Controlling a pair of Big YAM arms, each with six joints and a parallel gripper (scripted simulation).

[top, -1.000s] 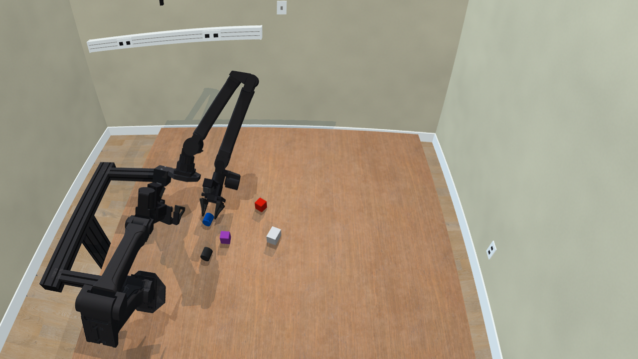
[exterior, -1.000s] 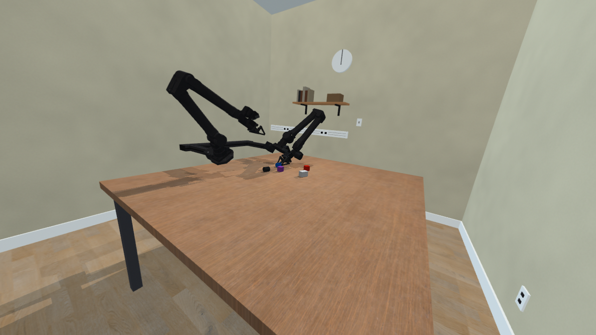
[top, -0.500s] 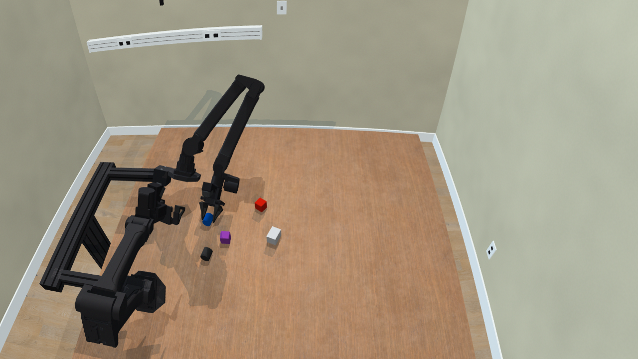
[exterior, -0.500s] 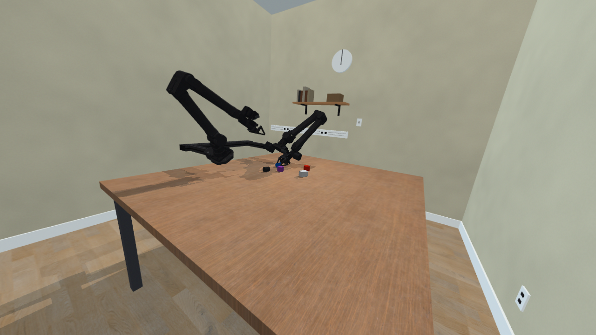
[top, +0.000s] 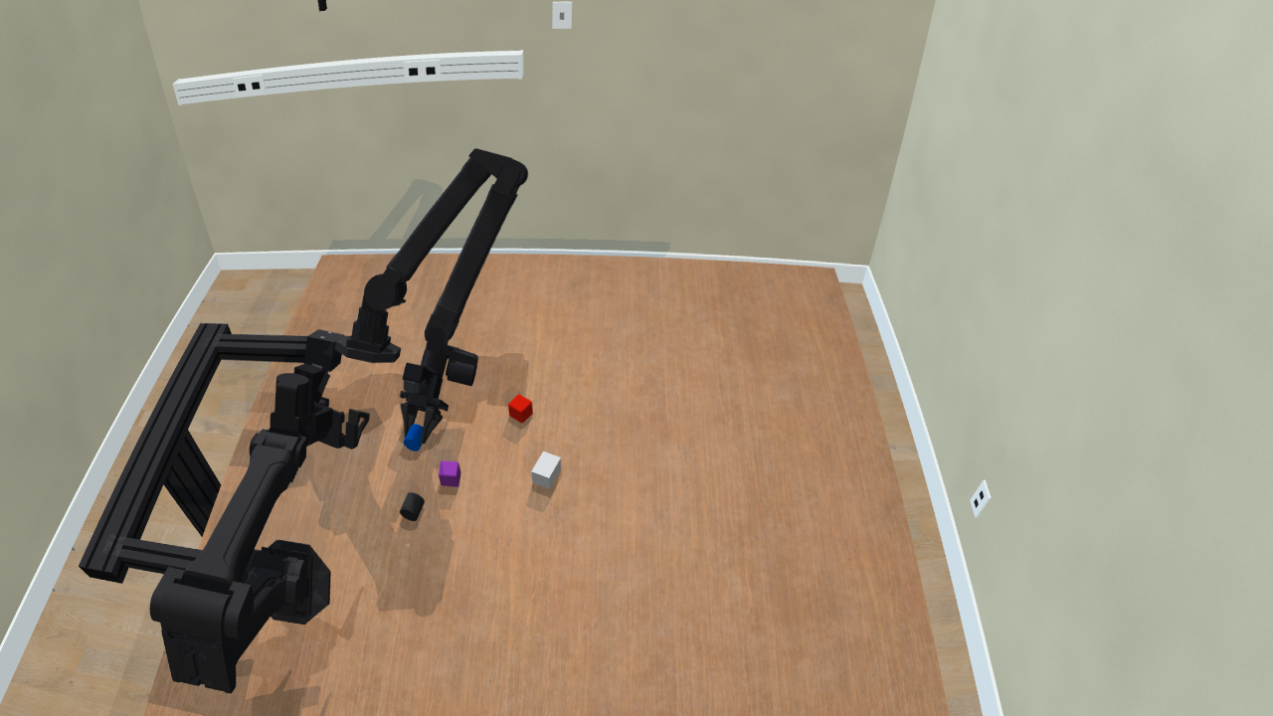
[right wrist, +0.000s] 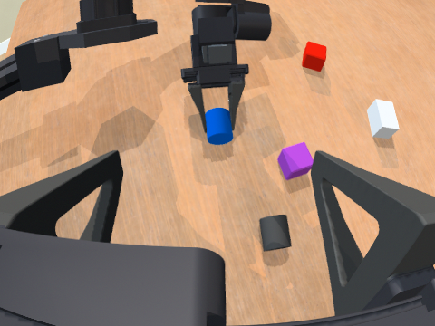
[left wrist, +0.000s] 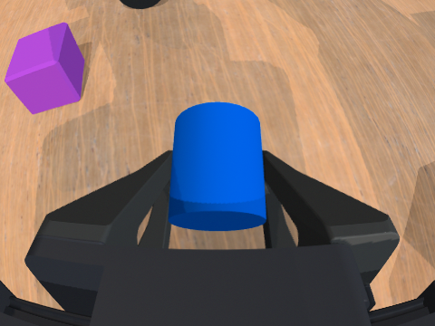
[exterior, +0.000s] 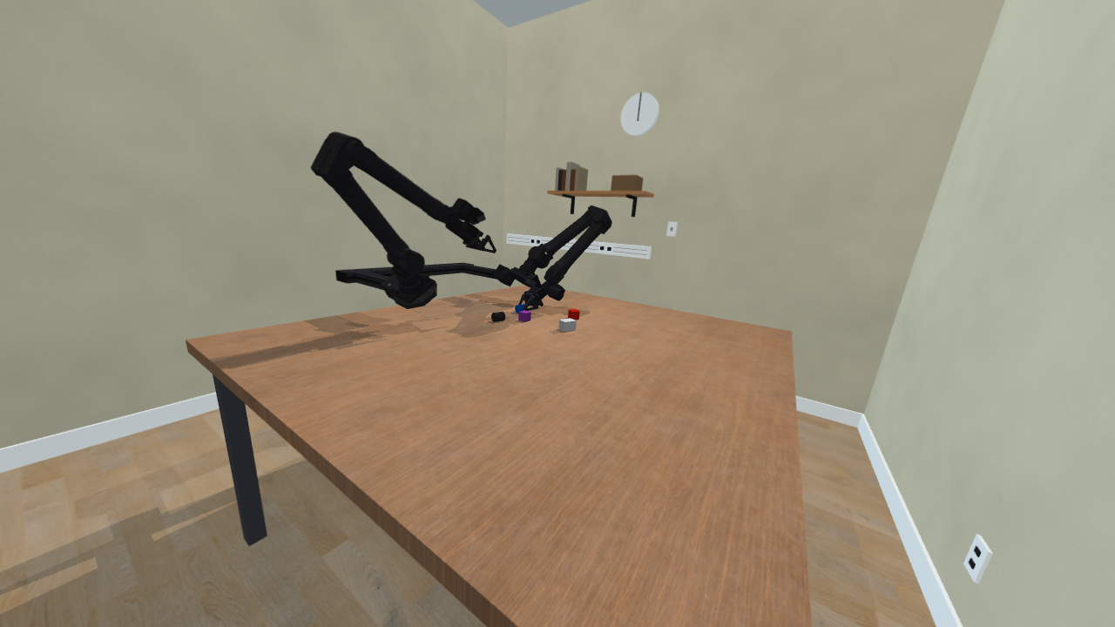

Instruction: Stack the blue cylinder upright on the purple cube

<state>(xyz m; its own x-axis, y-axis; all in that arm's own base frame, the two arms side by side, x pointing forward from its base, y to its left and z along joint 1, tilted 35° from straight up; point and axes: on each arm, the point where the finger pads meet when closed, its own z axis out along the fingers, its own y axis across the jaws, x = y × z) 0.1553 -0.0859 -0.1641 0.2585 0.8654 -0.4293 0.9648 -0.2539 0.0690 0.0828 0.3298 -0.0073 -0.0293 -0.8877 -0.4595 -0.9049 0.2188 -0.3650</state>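
The blue cylinder (top: 414, 436) lies on its side on the wooden table, also seen in the left wrist view (left wrist: 217, 166) and the right wrist view (right wrist: 217, 126). My left gripper (left wrist: 217, 162) is down at the table with a finger pressed against each side of the cylinder, shut on it (top: 422, 423). The purple cube (top: 450, 472) sits a short way in front of the cylinder, apart from it; it also shows in the left wrist view (left wrist: 45, 67) and the right wrist view (right wrist: 295, 161). My right gripper (exterior: 487, 246) is open and empty, held high above the table.
A black cylinder (top: 411, 506) lies on its side near the purple cube. A red cube (top: 519, 408) and a white cube (top: 545, 468) sit further right. The black arm frame (top: 151, 445) stands along the table's left edge.
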